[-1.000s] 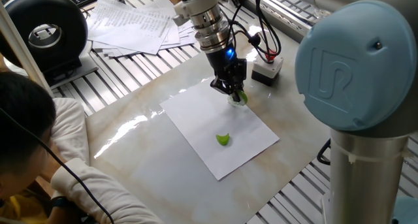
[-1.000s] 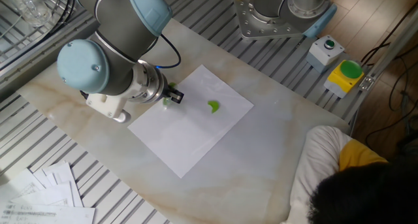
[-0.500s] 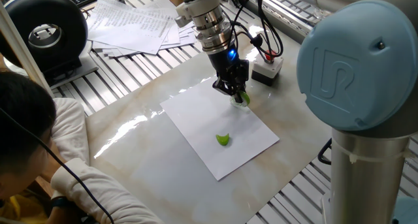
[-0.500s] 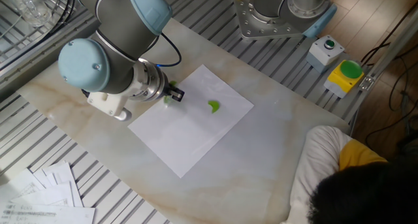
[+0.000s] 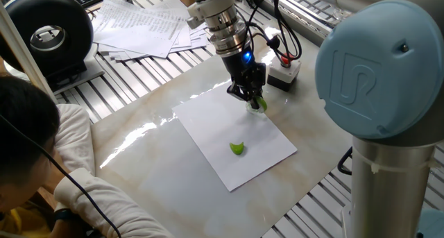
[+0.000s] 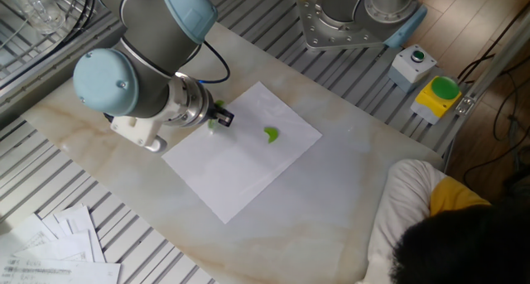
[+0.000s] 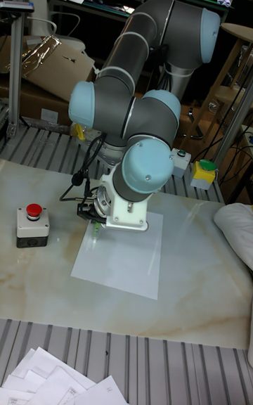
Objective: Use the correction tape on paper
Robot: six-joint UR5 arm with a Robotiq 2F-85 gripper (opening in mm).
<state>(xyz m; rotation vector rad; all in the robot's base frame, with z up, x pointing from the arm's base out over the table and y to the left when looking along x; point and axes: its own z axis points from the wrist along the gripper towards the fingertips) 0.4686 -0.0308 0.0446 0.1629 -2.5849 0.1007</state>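
The end effector (image 5: 253, 99) has crept a touch further along the paper (image 5: 229, 137) since a second ago, while the small green piece (image 5: 237, 148) lying mid-sheet hasn't budged; the arm reaches down steeply from above, wrist tilted, its blue light glowing. The end effector is pinching the green correction tape (image 5: 257, 105), tip pressed down onto the paper near its far edge; the paper lies flat on the marble surface (image 5: 152, 162), directly beneath the end effector, with the green piece nearby on the same sheet.
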